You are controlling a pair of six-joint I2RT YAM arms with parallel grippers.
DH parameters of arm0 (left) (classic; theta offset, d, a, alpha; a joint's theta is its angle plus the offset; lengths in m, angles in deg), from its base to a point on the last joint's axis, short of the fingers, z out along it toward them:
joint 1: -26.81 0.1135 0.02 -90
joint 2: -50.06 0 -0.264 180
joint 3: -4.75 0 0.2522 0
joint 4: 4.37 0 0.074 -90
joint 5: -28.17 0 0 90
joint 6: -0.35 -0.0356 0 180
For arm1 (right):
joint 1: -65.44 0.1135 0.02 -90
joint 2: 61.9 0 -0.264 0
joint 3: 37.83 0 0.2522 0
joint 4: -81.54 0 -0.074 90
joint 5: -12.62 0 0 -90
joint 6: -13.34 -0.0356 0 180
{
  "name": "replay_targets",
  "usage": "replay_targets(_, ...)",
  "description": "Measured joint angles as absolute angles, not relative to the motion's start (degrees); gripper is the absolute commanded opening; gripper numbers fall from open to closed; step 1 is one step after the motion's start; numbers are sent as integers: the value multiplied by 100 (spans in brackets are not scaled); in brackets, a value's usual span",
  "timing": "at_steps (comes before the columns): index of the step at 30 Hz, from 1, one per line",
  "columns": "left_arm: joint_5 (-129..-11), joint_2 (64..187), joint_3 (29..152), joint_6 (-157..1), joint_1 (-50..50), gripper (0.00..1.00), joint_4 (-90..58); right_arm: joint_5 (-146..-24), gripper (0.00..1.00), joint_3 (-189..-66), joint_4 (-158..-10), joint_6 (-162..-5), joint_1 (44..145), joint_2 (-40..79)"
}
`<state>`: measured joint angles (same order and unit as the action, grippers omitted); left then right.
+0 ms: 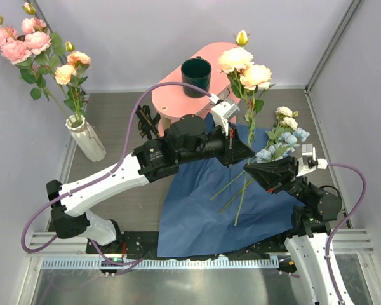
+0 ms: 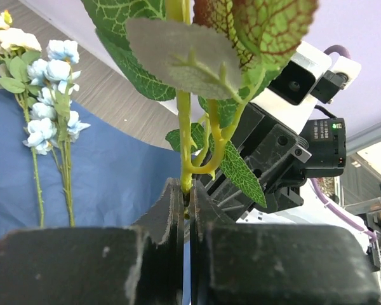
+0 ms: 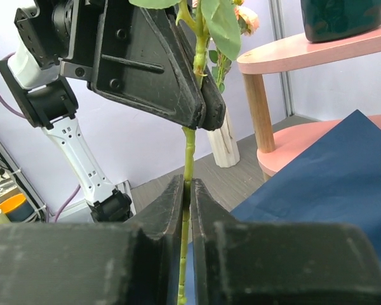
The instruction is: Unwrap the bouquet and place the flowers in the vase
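Above the blue paper (image 1: 197, 210), the left gripper (image 2: 185, 197) is clenched on one upright rose stem (image 3: 189, 149) and the right gripper is opening around it, left above right. Pale-blue flowers (image 1: 282, 143) lie nearby, stems on the paper. Well apart at the left, the vase (image 1: 87, 138) holds pink blooms (image 1: 25, 39).

A robotics lab test cell.
Plain pale wall panels (image 1: 146, 38) in aluminium frame posts (image 1: 331, 44) box in a grey wood-grain surface (image 1: 114, 114); two black-and-white robot arms (image 1: 108, 178) stand at its near edge beside a brushed metal plate (image 1: 197, 286), purple cables (image 1: 26, 235) and a white slotted cable duct (image 1: 178, 262); a cream-white ribbed vase (image 1: 89, 141) stands inside.
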<state>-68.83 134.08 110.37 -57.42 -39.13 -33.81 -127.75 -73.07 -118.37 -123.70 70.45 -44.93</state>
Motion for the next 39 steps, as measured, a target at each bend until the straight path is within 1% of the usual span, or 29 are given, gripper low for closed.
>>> replay_targets(1,-6864,13408,11041,-5766,-3913,0,-3394,-12781,54,-7307,-11830,-12386,7045,-4486)
replay_targets(3,-6789,13400,11043,-5818,-3913,0,-3499,-12766,67,-7322,-11738,-12364,7045,-4486)
replay_targets(7,-6468,13273,11043,-6019,-3917,0,-3934,-12473,74,-7672,-10792,-11898,7045,-4484)
replay_targets(11,-5959,12810,11037,-6256,-3917,0,-4550,-11717,74,-8253,-9548,-11230,7045,-4473)
replay_targets(15,-5251,11927,11008,-6537,-3917,0,-5156,-10945,74,-8439,-8775,-10810,7045,-4464)
replay_targets(19,-4066,11030,11118,-6918,-3919,0,-5873,-10401,74,-8434,-8208,-10600,7045,-4381)
replay_targets(23,-2669,10689,11332,-7390,-3897,0,-6382,-10137,74,-8369,-7979,-10497,7045,-4362)
replay_targets(26,-1867,10733,11421,-7770,-3696,0,-6480,-10025,74,-8325,-7889,-10460,7045,-4359)
replay_targets(28,-1559,10867,11424,-8037,-3325,0,-6469,-9971,74,-8312,-7878,-10438,7045,-4353)
replay_targets(30,-1450,10985,11424,-8249,-2717,0,-6428,-9940,74,-8308,-7874,-10419,7045,-4351)
replay_targets(35,-1662,11409,11424,-8478,-1041,0,-6139,-9894,74,-8277,-7857,-10395,7045,-4351)
replay_targets(39,-1797,11795,11697,-8531,-214,0,-5884,-9877,74,-8275,-7841,-10392,7052,-4355)
